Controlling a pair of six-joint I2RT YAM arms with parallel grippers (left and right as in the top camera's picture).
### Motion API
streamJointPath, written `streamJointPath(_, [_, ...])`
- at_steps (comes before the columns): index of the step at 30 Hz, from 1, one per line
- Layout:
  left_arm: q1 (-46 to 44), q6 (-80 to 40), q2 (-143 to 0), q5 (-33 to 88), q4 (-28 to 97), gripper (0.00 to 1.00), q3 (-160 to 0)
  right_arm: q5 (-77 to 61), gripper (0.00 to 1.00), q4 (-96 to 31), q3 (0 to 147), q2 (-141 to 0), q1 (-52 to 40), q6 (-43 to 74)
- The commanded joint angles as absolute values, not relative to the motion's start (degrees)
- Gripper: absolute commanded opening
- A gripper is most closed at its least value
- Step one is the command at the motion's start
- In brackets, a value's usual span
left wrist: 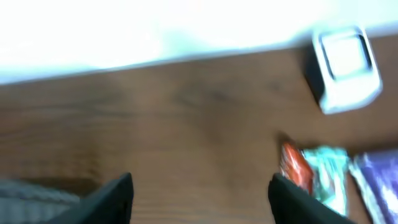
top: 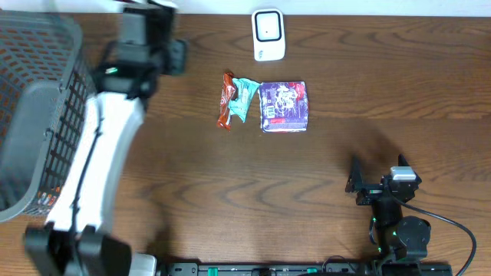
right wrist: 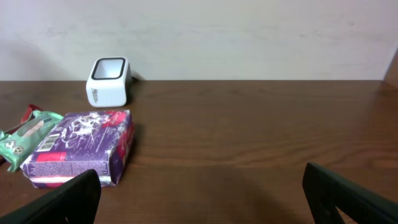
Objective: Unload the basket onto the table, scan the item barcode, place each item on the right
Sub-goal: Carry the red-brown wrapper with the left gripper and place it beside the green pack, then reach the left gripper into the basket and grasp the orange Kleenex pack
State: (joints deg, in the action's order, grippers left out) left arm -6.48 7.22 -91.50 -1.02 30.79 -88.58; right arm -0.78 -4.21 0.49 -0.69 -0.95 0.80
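Overhead: left pincer (top: 152, 8) is at the far table edge. Its tips are blurred, so we can't read the jaws here. The white boxy barcode scanner (top: 268, 34) is to its right, well apart. Three packets lie in a row to that pincer's right and closer to the base. The red crinkled snack wrapper (top: 225, 100) touches the teal foil packet (top: 244, 98). The purple printed pack (top: 284, 106) is just beside the teal one. The grey wire-mesh basket (top: 38, 115) is left of the left arm. Right pincer (top: 377, 175) is near the front edge, spread and empty. The packets are ahead-left of it, well apart.

Left wrist (blurred): fingers (left wrist: 115, 199) are apart, with only the dark wooden table (left wrist: 186, 124) between them. Nothing is held. The scanner is ahead-right. The red wrapper is just past the right finger, then the teal and purple packets further right.

Right wrist: fingers (right wrist: 62, 199) are wide apart at the frame corners, holding nothing. The purple pack is ahead-left with the teal packet on its left. The scanner is further back, by the wall.
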Motion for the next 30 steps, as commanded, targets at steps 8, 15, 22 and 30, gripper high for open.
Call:
streamJointPath(8, [17.98, -2.70, -81.60, -3.07, 29.45, 0.96, -89.30, -0.75, 0.99, -4.32, 0.32, -0.32, -0.36, 1.21])
streamJointPath(15, [36.93, -16.60, -83.61, -3.07, 36.82, 0.99, -89.27, -0.75, 0.99, -4.32, 0.32, -0.32, -0.36, 1.21])
streamJointPath(22, [45.41, -17.89, -87.24, -3.05, 47.99, 0.99, -89.08, -0.75, 0.99, -4.32, 0.32, -0.32, -0.36, 1.21])
streamJointPath(30, [46.28, -23.14, -93.69, -3.55, 51.72, 0.99, -87.15, -0.75, 0.99, -4.32, 0.32, -0.32, -0.36, 1.21])
